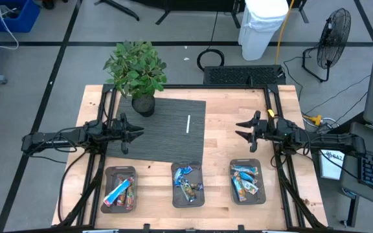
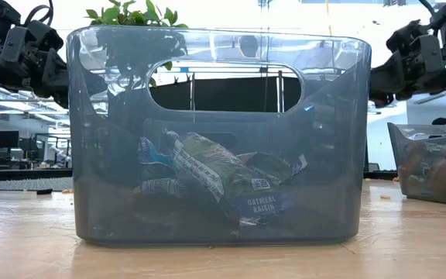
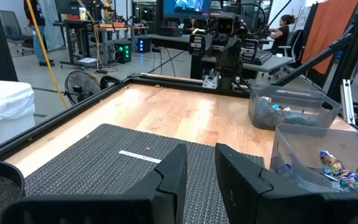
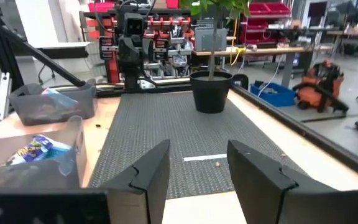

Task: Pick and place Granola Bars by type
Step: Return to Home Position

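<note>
Here left end effector [image 1: 138, 133] and right end effector [image 1: 239, 130] gape empty.

From overhead we look straight down on the whole worktop [image 1: 219, 129]; at worktop height we sit close against the middle bin [image 2: 99, 155]. Our wrist cameras face each other across the mat [image 3: 104, 155], which the overhead view shares.

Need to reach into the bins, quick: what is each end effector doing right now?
Left end effector: open, holding nothing.
Right end effector: open, holding nothing.
</note>
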Motion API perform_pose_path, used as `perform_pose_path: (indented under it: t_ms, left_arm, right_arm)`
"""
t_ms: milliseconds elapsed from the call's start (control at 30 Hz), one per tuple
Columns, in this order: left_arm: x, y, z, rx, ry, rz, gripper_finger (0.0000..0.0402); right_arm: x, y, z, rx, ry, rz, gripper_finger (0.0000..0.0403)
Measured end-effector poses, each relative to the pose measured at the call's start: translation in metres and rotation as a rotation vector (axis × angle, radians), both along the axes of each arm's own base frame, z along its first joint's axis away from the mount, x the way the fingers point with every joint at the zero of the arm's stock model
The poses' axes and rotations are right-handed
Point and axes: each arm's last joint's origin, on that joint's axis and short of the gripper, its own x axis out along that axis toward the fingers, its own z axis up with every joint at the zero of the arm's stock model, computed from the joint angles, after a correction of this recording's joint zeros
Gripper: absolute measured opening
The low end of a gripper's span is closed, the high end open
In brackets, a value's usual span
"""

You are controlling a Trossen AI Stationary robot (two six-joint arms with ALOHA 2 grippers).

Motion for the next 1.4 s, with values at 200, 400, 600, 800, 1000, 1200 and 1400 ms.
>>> perform_pose_path:
  t_ms: [200, 400, 600, 800, 1000, 1200, 1400]
  left_arm:
    - [0.000, 0.000, 0.000, 0.000, 0.000, 0.000, 0.0090]
    - [0.000, 0.000, 0.000, 0.000, 0.000, 0.000, 0.0090]
    - [0.000, 0.000, 0.000, 0.000, 0.000, 0.000, 0.0090]
    - [0.000, 0.000, 0.000, 0.000, 0.000, 0.001, 0.0090]
    - [0.000, 0.000, 0.000, 0.000, -0.001, 0.000, 0.0090]
    - [0.000, 0.000, 0.000, 0.001, -0.001, 0.000, 0.0090]
    - [0.000, 0.000, 0.000, 0.001, -0.001, 0.000, 0.0090]
  right_arm:
    - [0.000, 0.000, -0.003, 0.048, 0.017, 0.000, 0.0151]
    - [-0.001, 0.000, 0.000, 0.044, -0.006, 0.001, 0.0151]
    - [-0.008, 0.006, 0.013, -0.008, -0.144, 0.121, 0.0151]
    - [-0.016, 0.011, 0.017, -0.021, -0.202, 0.178, 0.0151]
    - [-0.016, 0.011, 0.015, -0.016, -0.181, 0.176, 0.0151]
    - [-0.016, 0.010, 0.014, 0.006, -0.179, 0.147, 0.0151]
    - [-0.016, 0.010, 0.013, 0.022, -0.169, 0.148, 0.0151]
